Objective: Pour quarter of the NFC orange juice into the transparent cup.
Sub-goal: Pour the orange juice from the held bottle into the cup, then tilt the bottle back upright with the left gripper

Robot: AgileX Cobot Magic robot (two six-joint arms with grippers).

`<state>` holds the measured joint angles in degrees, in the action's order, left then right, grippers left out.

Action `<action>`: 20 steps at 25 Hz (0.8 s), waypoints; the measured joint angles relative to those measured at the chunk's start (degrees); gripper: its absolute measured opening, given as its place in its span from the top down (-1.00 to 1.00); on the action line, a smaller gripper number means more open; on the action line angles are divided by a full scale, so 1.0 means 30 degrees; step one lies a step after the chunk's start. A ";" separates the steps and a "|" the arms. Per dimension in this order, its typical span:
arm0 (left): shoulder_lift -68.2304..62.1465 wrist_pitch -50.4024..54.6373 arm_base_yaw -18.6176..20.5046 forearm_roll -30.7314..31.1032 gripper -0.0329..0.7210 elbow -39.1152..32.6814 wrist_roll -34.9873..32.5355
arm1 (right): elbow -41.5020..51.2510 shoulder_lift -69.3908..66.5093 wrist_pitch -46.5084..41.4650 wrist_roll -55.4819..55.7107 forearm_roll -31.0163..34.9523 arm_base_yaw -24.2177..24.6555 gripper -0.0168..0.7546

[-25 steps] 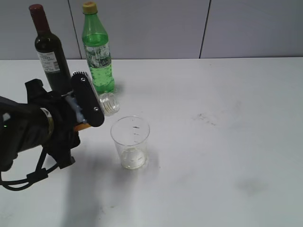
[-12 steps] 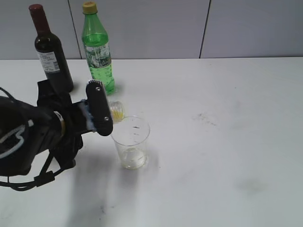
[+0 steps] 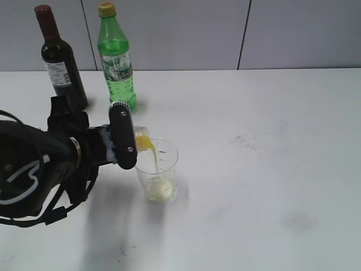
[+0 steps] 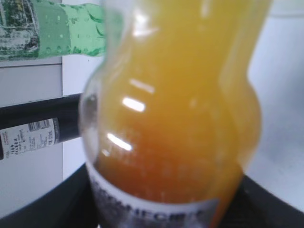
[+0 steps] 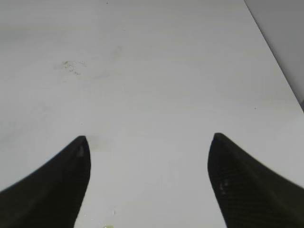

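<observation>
My left gripper (image 3: 121,138) is shut on the NFC orange juice bottle (image 3: 141,138) and holds it tipped on its side, mouth over the rim of the transparent cup (image 3: 158,172). A thin stream of orange juice runs from the mouth into the cup, and a little juice lies at the cup's bottom. In the left wrist view the bottle (image 4: 175,104) fills the frame, orange inside, with its NFC label at the bottom. My right gripper (image 5: 147,142) is open and empty over bare table; it does not show in the exterior view.
A dark wine bottle (image 3: 59,59) and a taller green bottle with a yellow cap (image 3: 117,59) stand at the back left, just behind my left arm. The white table (image 3: 271,169) stretches to the right, with faint smudges.
My left gripper has moved right toward the cup and tipped the bottle further. Juice has started to flow into the cup, which held none a second ago.
</observation>
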<state>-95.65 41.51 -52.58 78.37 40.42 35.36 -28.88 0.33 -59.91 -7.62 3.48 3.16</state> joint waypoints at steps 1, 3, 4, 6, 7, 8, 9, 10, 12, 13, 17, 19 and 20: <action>-0.0024 0.0138 0.0000 0.0102 -0.35 0.0000 0.0000 | 0.0000 0.0000 0.0000 0.0000 0.0000 0.0000 -0.57; -0.0042 0.0380 0.0000 0.0184 -0.35 0.0000 -0.0026 | 0.0000 0.0000 0.0000 0.0000 0.0000 0.0000 -0.57; -0.0042 0.0481 0.0000 0.0232 -0.35 0.0000 -0.0078 | 0.0000 0.0000 0.0000 0.0000 0.0000 0.0000 -0.57; -0.0042 0.0660 0.0000 0.0339 -0.35 0.0000 -0.0096 | 0.0000 0.0000 0.0000 0.0000 0.0000 0.0000 -0.57; -0.0042 0.0696 0.0000 0.0391 -0.35 0.0000 -0.0114 | 0.0000 0.0000 0.0000 0.0000 0.0000 0.0000 -0.57; -0.0042 0.0721 0.0000 0.0471 -0.35 0.0000 -0.0168 | 0.0000 0.0000 0.0000 0.0000 0.0000 0.0000 -0.57; -0.0042 0.0765 0.0000 0.0529 -0.35 0.0000 -0.0187 | 0.0000 0.0000 0.0000 0.0000 0.0000 0.0000 -0.57; -0.0042 0.0812 0.0000 0.0617 -0.35 0.0000 -0.0258 | 0.0000 0.0000 0.0000 0.0000 0.0000 0.0000 -0.57; -0.0042 0.0909 0.0000 0.0735 -0.35 0.0000 -0.0378 | 0.0000 0.0000 0.0000 0.0000 0.0000 0.0000 -0.57; -0.0042 0.0998 0.0000 0.0783 -0.35 0.0000 -0.0439 | 0.0000 0.0000 0.0000 0.0000 0.0000 0.0000 -0.57; -0.0042 0.1268 0.0000 0.1226 -0.35 0.0000 -0.0531 | 0.0000 0.0000 0.0000 0.0000 0.0000 0.0000 -0.57; -0.0042 0.1313 0.0000 0.1319 -0.35 0.0000 -0.0666 | 0.0000 0.0000 0.0000 0.0000 0.0000 0.0000 -0.57; -0.0042 0.1331 0.0000 0.1319 -0.35 0.0000 -0.0749 | 0.0000 0.0000 0.0000 0.0000 0.0000 0.0000 -0.57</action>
<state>-95.78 45.50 -52.58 82.32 40.42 33.12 -28.88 0.33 -59.91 -7.62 3.48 3.16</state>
